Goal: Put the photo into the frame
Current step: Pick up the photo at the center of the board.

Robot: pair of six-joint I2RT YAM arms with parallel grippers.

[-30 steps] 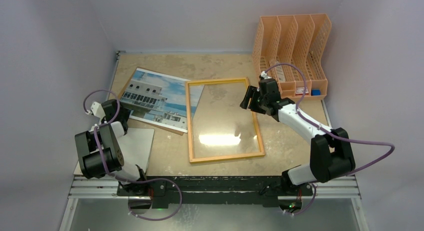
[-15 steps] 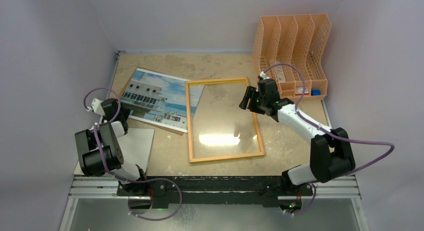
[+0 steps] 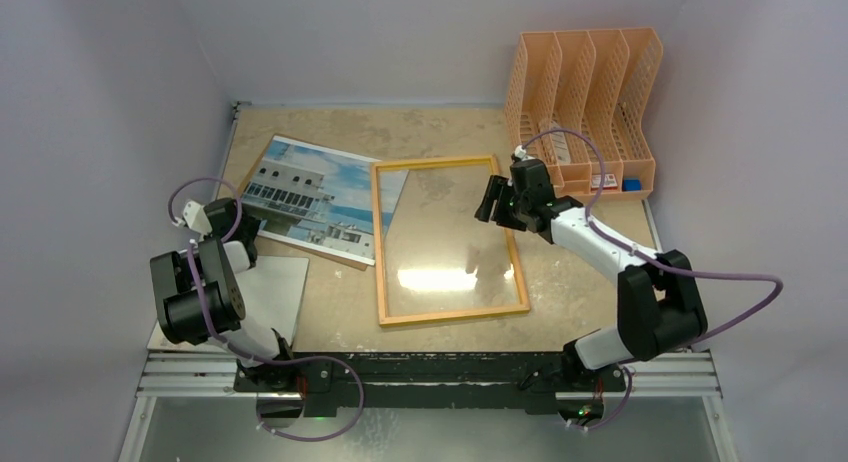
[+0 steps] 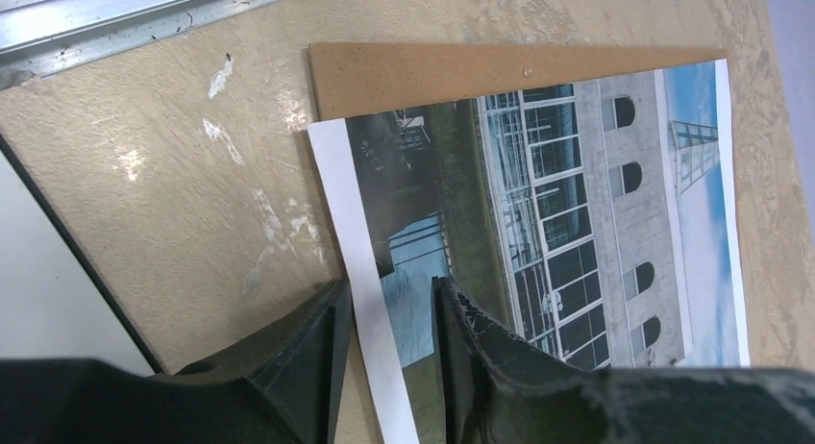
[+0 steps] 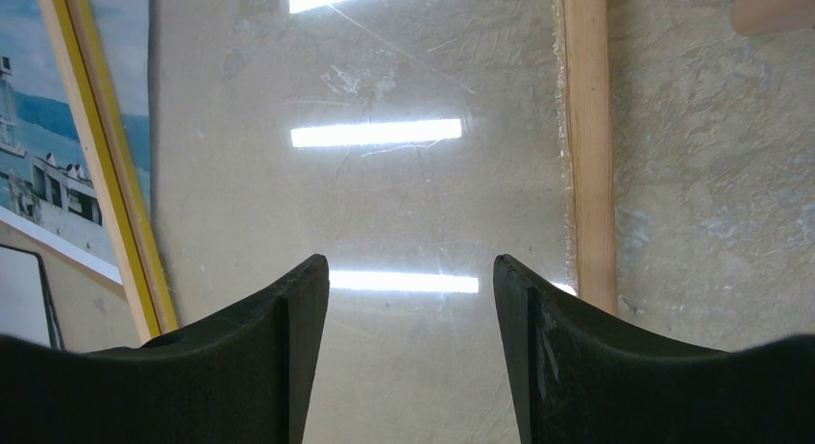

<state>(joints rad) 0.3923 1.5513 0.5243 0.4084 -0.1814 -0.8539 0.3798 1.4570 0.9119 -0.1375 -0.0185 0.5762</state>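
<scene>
Left gripper (image 4: 389, 295) hovers low over the near white border of the photo (image 4: 567, 213), its fingers a little apart with the paper's edge showing in the gap; nothing looks clamped. The photo lies flat, picture up, on a brown backing board (image 4: 481, 71) at the left of the desk (image 3: 440, 132). Its right corner is tucked under the left rail of the frame (image 3: 378, 244).

Thin paper lying flat gives little to pinch. The better move is probably to get one finger under the border where it overhangs the board, then close gently.

Further right, the right gripper (image 5: 411, 271) hangs wide apart over the frame's glass, beside its right rail. It could raise that rail, or steady it, so the trapped corner slides free without creasing.
</scene>
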